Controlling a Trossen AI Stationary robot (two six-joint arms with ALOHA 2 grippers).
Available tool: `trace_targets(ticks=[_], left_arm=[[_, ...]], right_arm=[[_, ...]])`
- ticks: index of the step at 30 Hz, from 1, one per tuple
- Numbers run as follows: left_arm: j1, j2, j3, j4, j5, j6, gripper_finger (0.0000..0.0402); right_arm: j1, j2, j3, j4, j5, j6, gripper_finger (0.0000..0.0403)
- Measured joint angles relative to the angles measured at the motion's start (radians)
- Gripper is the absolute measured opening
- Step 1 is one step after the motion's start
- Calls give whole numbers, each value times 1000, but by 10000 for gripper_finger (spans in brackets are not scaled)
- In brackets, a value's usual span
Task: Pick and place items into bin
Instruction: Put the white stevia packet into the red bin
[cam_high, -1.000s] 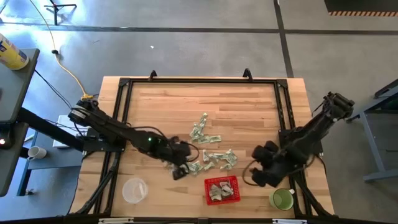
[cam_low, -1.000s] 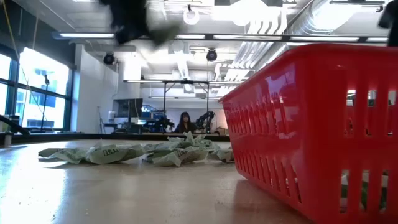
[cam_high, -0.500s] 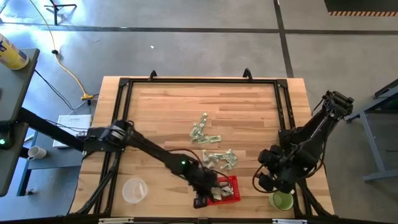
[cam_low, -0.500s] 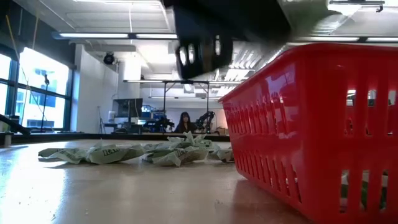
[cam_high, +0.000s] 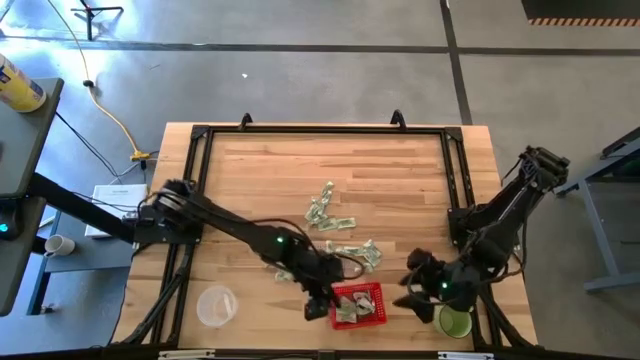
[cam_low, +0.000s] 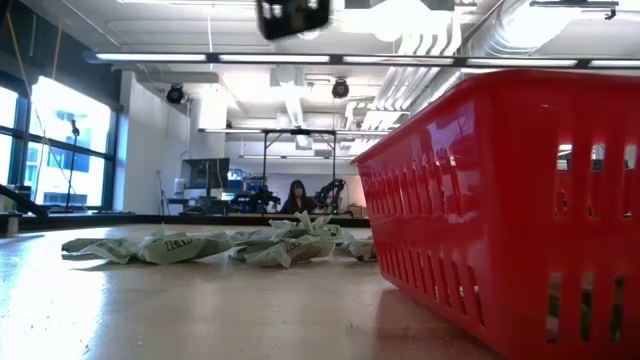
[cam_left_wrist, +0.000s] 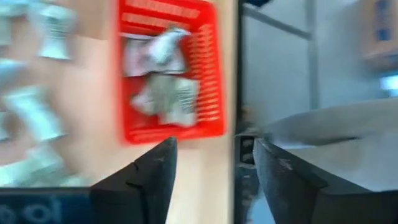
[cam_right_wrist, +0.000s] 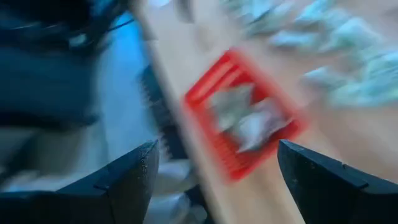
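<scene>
The items (cam_high: 340, 250) are lying in a loose scatter on the wooden table (cam_high: 260, 170), from the middle toward the front edge, the nearest pieces just beyond the far rim of the bin (cam_high: 357, 304). The bin is sitting at the front edge with a few wrapped pieces already inside it.

Your left gripper (cam_high: 318, 303) is sitting just beside the bin's left wall, fingers parted and carrying nothing; in the left wrist view the two fingers (cam_left_wrist: 149, 180) are standing apart with bare table and table edge between them. From those fingers the loose pieces are lying away from the front edge and slightly toward the right arm's side, close by.

Your right gripper (cam_high: 418, 281) is hanging near the bin's right side, beside the green cup (cam_high: 453, 322), fingers spread wide and empty. It is looking across the bin toward the scatter in its wrist view.

Judgement: both arms are about equally near the closest pieces; the left one is slightly closer. The pieces are crumpled and lying every which way, so no single long axis is showing; you are picking per piece.

A clear round container (cam_high: 216, 306) is standing off toward the front left.
</scene>
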Motion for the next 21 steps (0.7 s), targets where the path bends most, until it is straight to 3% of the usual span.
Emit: trace_targets(ticks=[3,6,13,21], left_arm=[[-1,-74,0,-103,-97,17,263],[0,-128,2,-187,-175,18,266],[1,-188,0,-255,-257,118,266],[1,-196,0,-326,-262,172,266]], right_arm=[[-77,4,-4,-233,14,-8,316],[-195,11,-43,-371,-77,-40,316],[-456,91,-203,-160,-204,-109,316],[-499,247,-212,-98,-205,-168,316]])
